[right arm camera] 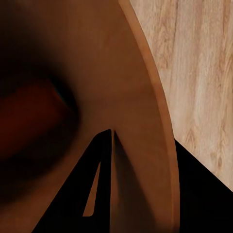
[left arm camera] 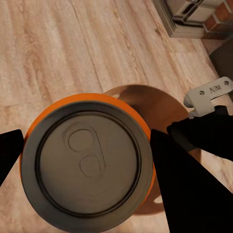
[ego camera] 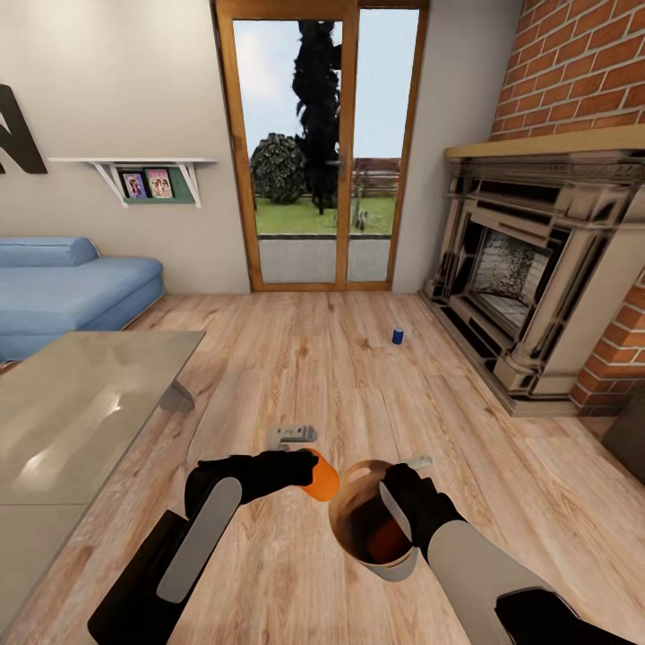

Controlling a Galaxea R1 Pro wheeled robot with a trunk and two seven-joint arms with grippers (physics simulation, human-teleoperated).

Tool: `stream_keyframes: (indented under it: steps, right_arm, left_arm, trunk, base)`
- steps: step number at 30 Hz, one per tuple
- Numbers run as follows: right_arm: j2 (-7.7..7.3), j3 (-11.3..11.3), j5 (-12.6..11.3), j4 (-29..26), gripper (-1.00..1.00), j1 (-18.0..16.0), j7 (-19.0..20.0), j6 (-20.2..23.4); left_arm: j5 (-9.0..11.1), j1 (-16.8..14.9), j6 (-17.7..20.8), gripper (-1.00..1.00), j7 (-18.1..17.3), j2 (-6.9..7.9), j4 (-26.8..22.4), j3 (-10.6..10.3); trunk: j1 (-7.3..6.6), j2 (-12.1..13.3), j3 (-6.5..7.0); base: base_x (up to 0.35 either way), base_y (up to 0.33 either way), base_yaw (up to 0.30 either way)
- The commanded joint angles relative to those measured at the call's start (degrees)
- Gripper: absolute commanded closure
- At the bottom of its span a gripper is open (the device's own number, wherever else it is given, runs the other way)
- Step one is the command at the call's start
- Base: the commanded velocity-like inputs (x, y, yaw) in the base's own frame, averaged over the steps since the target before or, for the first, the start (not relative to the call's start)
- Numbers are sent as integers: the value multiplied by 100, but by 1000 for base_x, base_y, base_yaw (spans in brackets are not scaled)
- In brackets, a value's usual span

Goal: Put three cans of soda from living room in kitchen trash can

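Cans first: three are in sight. One orange can (ego camera: 321, 477) sits clamped in the left gripper (ego camera: 309, 473), a second orange one (ego camera: 387, 539) lies at the bottom of the bin (ego camera: 354, 502), and a blue can (ego camera: 398, 336) stands alone on the wood floor (ego camera: 296, 376), well ahead, near the fireplace (ego camera: 528, 278). One bin, held up off the floor by the right gripper (ego camera: 397, 508).

In the left wrist view the held can (left arm camera: 88, 162) shows its grey lid and pull tab end-on, with a black finger (left arm camera: 182, 184) pressed against each side of it; the jaws are only as wide as the can. It hangs just beside the bin's rim, which appears behind it as a brown curve (left arm camera: 150, 104), not yet over the opening.

In the right wrist view, the bin's wall (right arm camera: 131, 121) passes between the two black fingers (right arm camera: 94, 194), one inside and one outside, pinched tight on the rim. A dull orange patch (right arm camera: 31, 121) shows deep inside the bin.

Elsewhere: one blue sofa (ego camera: 63, 287) at the left, one grey table (ego camera: 72, 412) in front of it, one glass door (ego camera: 318, 143) straight ahead, brick wall (ego camera: 582, 63) above the fireplace.
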Motion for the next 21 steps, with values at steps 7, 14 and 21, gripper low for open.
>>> stream_keyframes:
  steps: [7, 14, 21]
  right_arm:
    - [2, 2, 21, -3, 100, -2, 21, -1]
    - [25, 2, 29, -3, 100, -2, 21, -1]
    - [37, 5, 30, -3, 100, -2, 21, -1]
  left_arm:
    - [-15, -2, -11, 100, 10, -67, 14, -3]
    - [-37, -2, -36, 100, 21, -142, 106, -3]
    - [-95, -2, -245, 100, 16, -331, 477, -22]
  trunk:
    - [0, 0, 1]
    - [0, 0, 1]
    - [0, 0, 1]
  base:
    - [0, 0, 0]
    - [0, 0, 0]
    - [0, 0, 0]
